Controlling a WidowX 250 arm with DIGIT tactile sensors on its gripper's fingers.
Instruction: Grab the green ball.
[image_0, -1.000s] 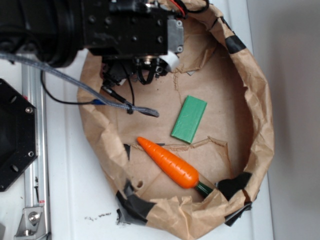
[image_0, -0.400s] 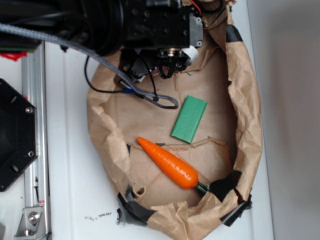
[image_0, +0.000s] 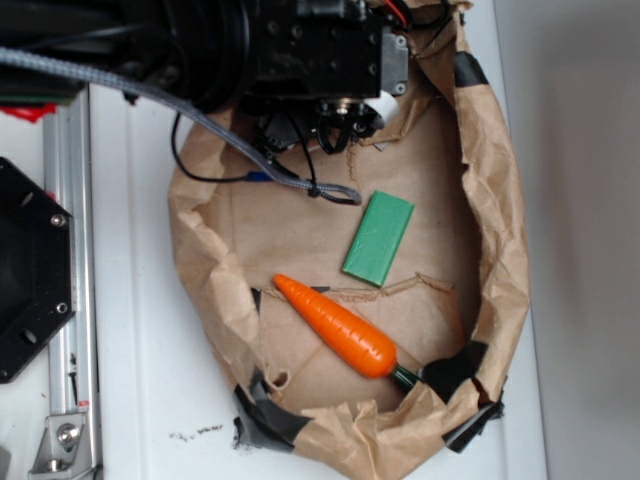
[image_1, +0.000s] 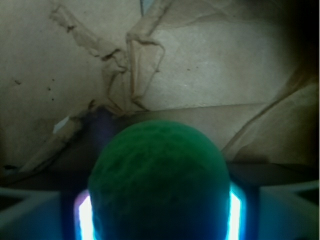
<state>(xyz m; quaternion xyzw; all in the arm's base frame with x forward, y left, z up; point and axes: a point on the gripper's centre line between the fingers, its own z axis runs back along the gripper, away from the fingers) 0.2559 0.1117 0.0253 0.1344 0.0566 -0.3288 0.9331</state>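
In the wrist view the green ball (image_1: 159, 185), dimpled and dark in shadow, fills the space between my gripper's (image_1: 159, 220) two fingers, whose pads (image_1: 82, 220) press close on both of its sides. The jaws look shut on it, over the brown paper floor. In the exterior view the gripper (image_0: 335, 125) is at the far end of the paper bag under the black arm. The ball is hidden there.
A crumpled brown paper bag (image_0: 500, 250) with raised walls rings the work area. In it lie a flat green block (image_0: 378, 238) and an orange toy carrot (image_0: 338, 328). A grey cable (image_0: 300, 185) hangs from the arm. A metal rail (image_0: 70, 300) runs along the left.
The arm has moved right along the bag's far end. The bag's walls have been pushed narrower. The cable has shifted. Block and carrot have not moved.
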